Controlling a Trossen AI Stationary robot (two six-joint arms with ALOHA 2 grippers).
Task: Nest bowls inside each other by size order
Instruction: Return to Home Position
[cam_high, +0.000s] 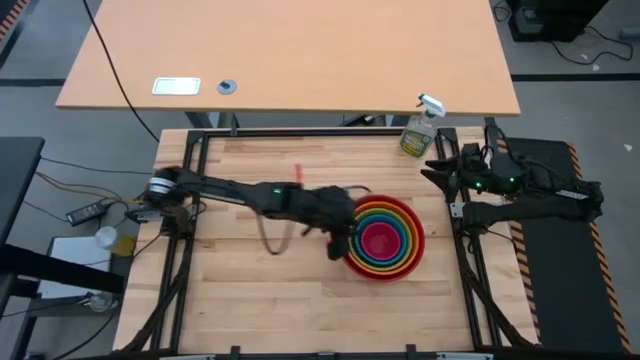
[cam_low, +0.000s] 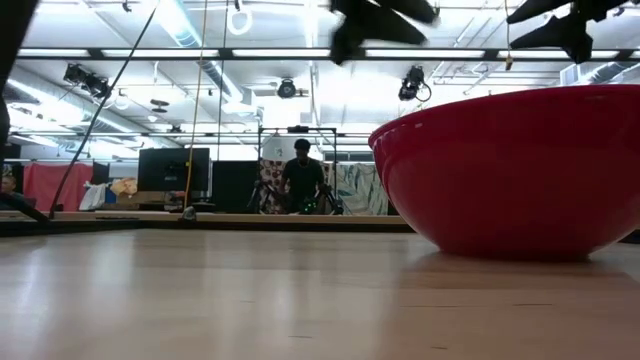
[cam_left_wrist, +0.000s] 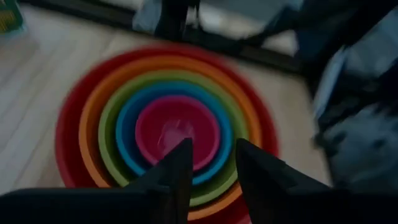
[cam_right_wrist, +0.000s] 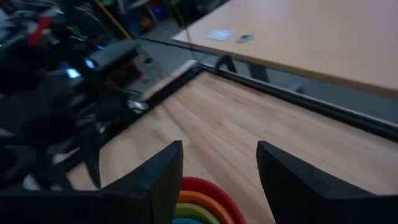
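Note:
Five bowls sit nested on the table right of centre: red (cam_high: 352, 262) outermost, then orange (cam_high: 411, 224), olive-green (cam_high: 403, 228), blue (cam_high: 397, 233) and pink (cam_high: 381, 242) in the middle. The left wrist view shows the stack from above, pink bowl (cam_left_wrist: 177, 127) at its centre. My left gripper (cam_high: 342, 243) hovers mostly shut over the stack's left rim, touching nothing. My right gripper (cam_high: 437, 166) is open and empty at the table's right edge, well above the wood. In the low view the red bowl (cam_low: 520, 170) rests on its base.
A clear spray bottle (cam_high: 420, 130) with yellowish liquid stands at the table's far right corner. A second, larger light-wood table (cam_high: 290, 50) lies beyond the far edge. A person (cam_low: 302, 178) shows in the room behind. Bare wood lies left and near of the stack.

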